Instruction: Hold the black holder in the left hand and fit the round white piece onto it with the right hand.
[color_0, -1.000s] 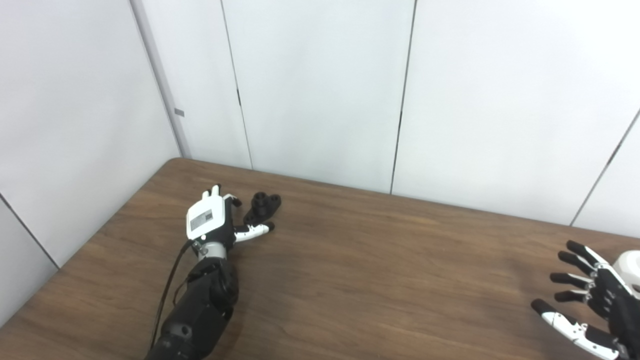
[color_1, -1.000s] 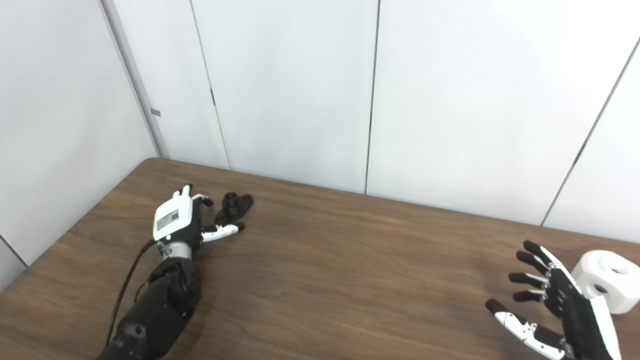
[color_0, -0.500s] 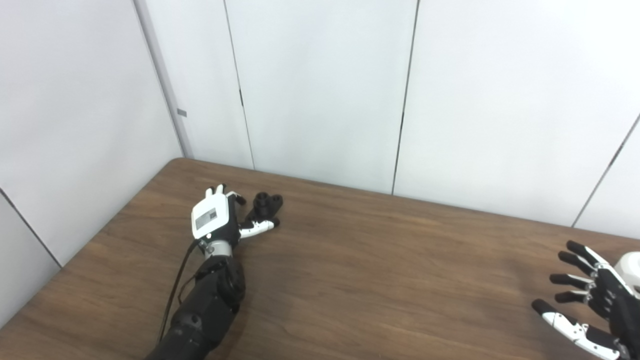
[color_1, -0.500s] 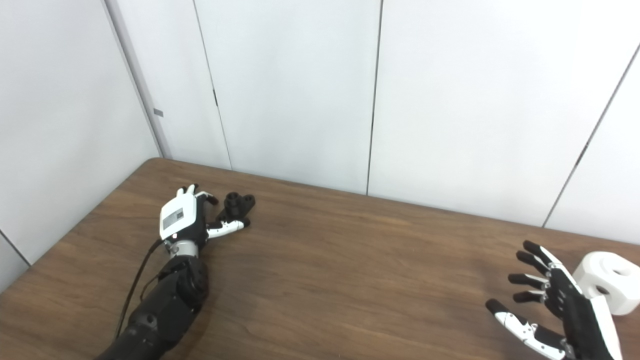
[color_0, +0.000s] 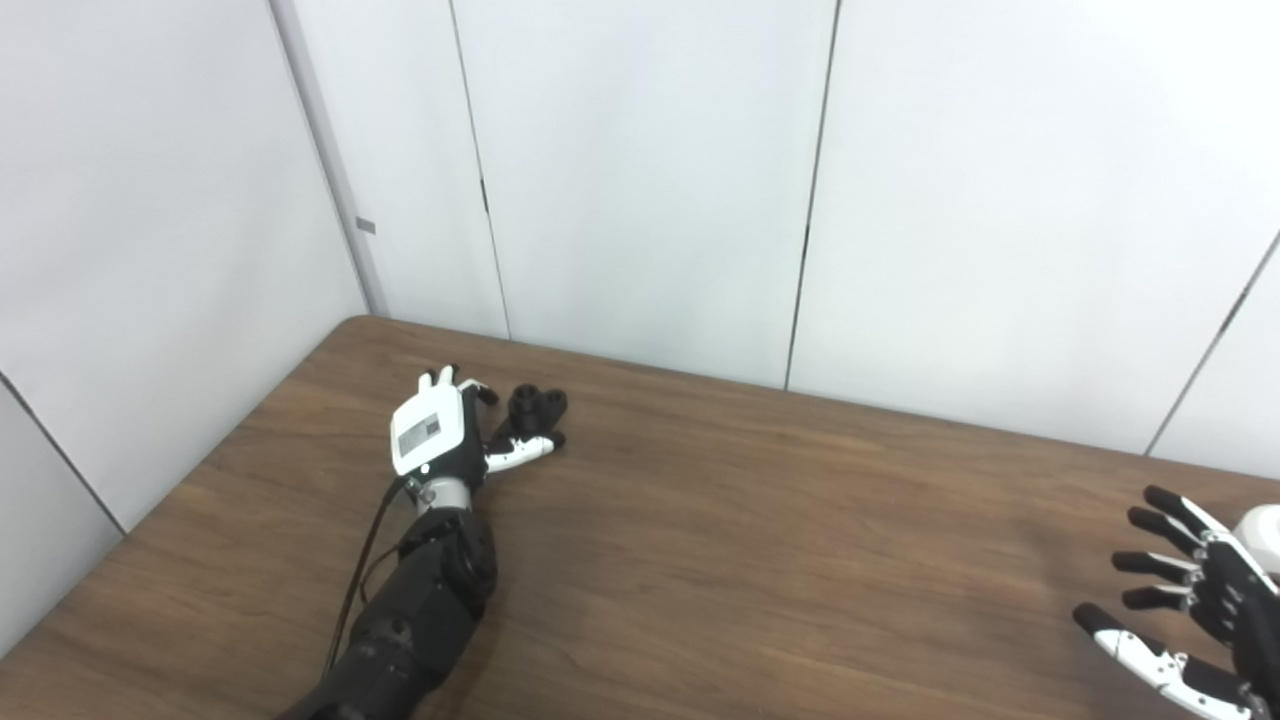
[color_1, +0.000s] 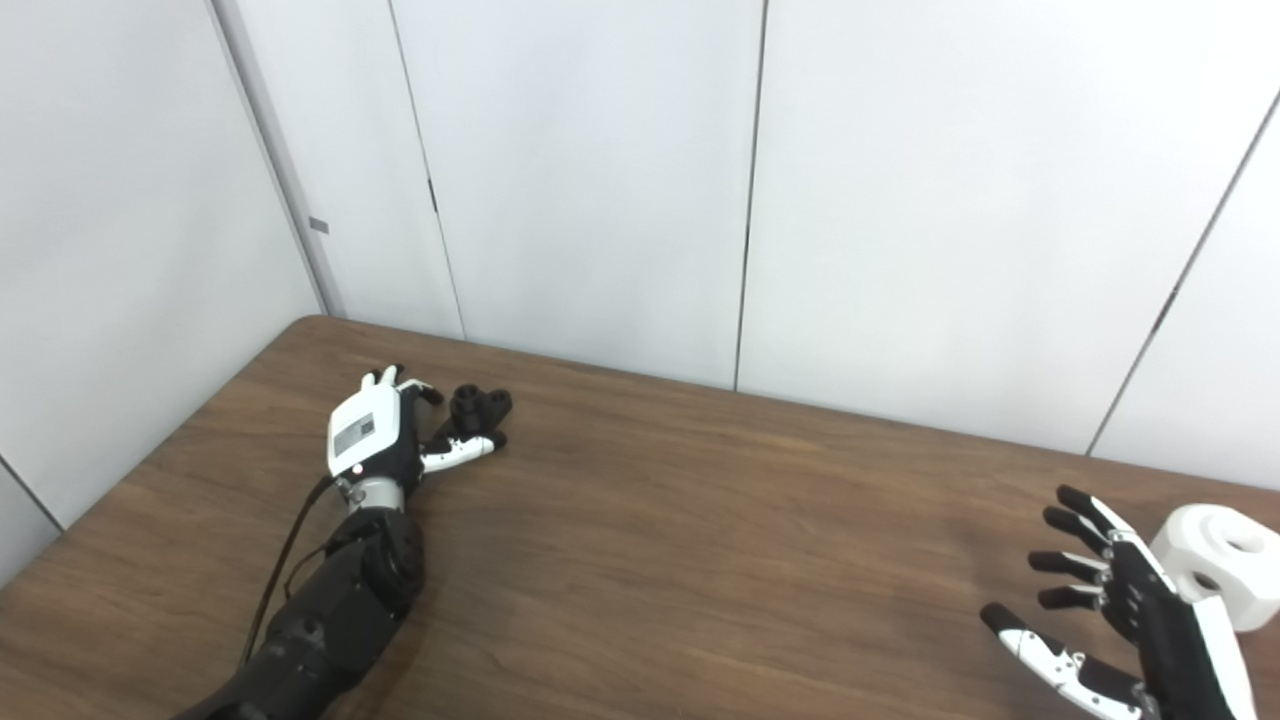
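Observation:
The black holder lies on the brown table near its far left corner. My left hand rests right beside it with its fingers spread and its thumb lying just under the holder; it grips nothing. The round white piece with holes in its top and side stands at the right edge of the table. Just left of that piece my right hand hovers open, palm turned away from it, fingers apart and not touching it.
White wall panels rise directly behind the table's far edge. The table's left edge runs close beside my left forearm.
My left hand has slid forward and a little right, closing in on the black holder until its thumb lies against it. The right hand has barely moved.

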